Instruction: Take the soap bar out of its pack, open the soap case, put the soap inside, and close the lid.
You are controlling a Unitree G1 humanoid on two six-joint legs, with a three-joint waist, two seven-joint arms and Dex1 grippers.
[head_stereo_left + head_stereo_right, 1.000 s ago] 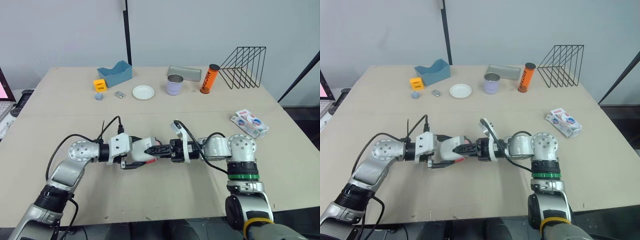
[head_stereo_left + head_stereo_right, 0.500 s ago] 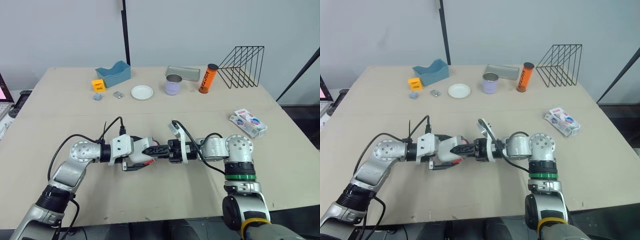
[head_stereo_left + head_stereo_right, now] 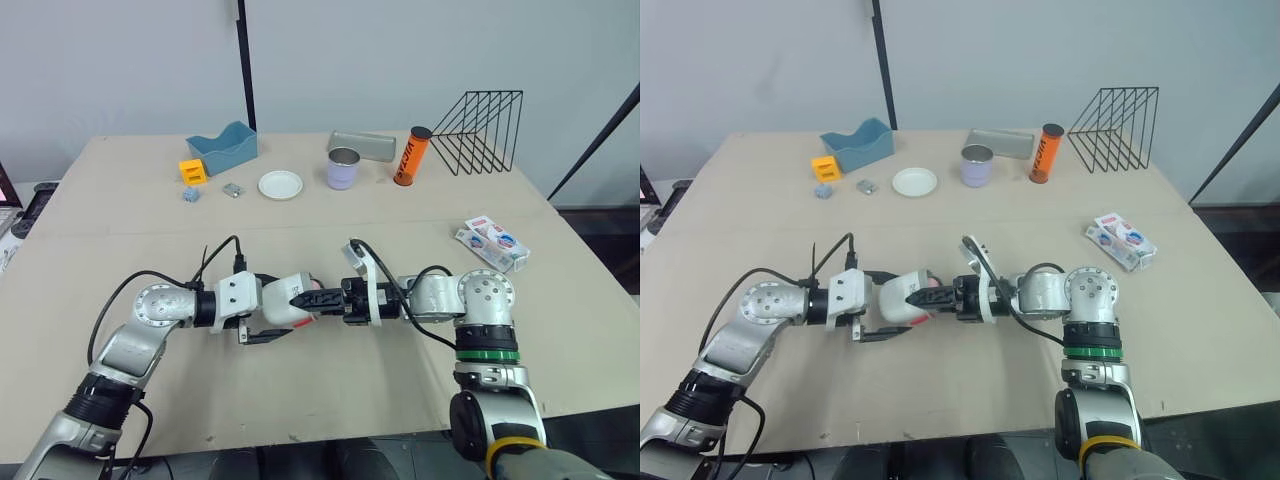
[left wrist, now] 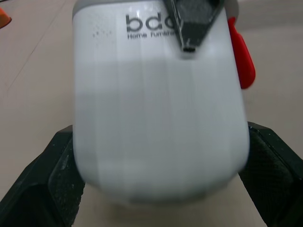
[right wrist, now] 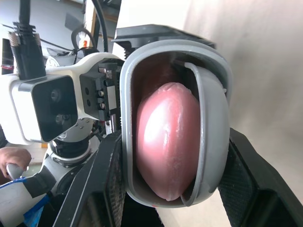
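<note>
The white soap case (image 3: 283, 300) hangs just above the table's middle, with my left gripper (image 3: 287, 312) shut on its body; its black fingers (image 4: 42, 179) press both sides of the case (image 4: 161, 118). My right gripper (image 3: 318, 300) meets the case from the right, and its fingers (image 5: 246, 179) clamp the grey rim (image 5: 130, 118). The pink soap (image 5: 168, 142) lies inside the case, which faces the right wrist view with its lid ajar. The soap's pack (image 3: 492, 243) lies flat near the table's right edge.
Along the back of the table stand a blue tray (image 3: 222, 147), an orange block (image 3: 196, 171), a white plate (image 3: 280, 185), a lilac cup (image 3: 344, 170), a grey tin (image 3: 366, 145), an orange tube (image 3: 408, 157) and a black wire rack (image 3: 485, 133).
The camera has shifted a little. Both grippers stay on the soap case at the same spot above the table.
</note>
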